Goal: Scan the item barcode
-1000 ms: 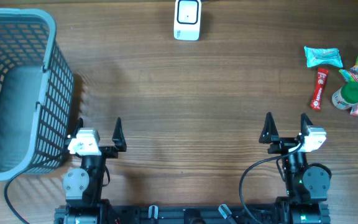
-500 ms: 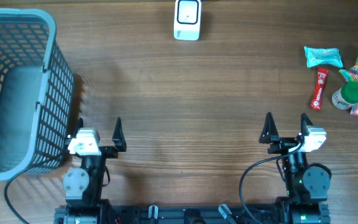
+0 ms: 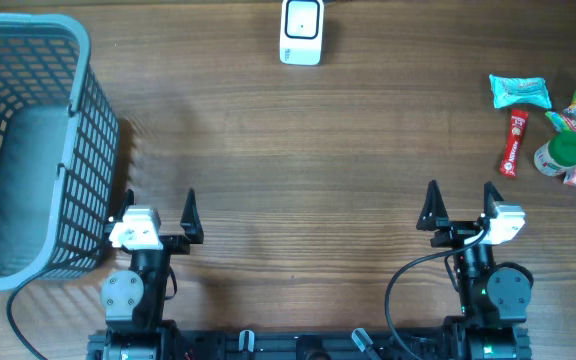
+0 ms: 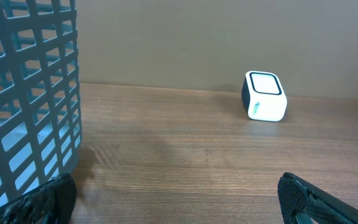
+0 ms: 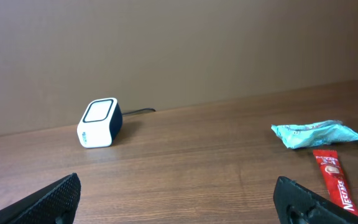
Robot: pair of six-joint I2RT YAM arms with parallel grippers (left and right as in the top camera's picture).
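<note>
Currently the left gripper (image 3: 158, 197) and right gripper (image 3: 459, 190) stand wide open and empty. Roughly five snack items (image 3: 568, 148) cluster well ahead-right of the right fingers. One scanner (image 3: 301, 31), one basket (image 3: 80, 60).
</note>
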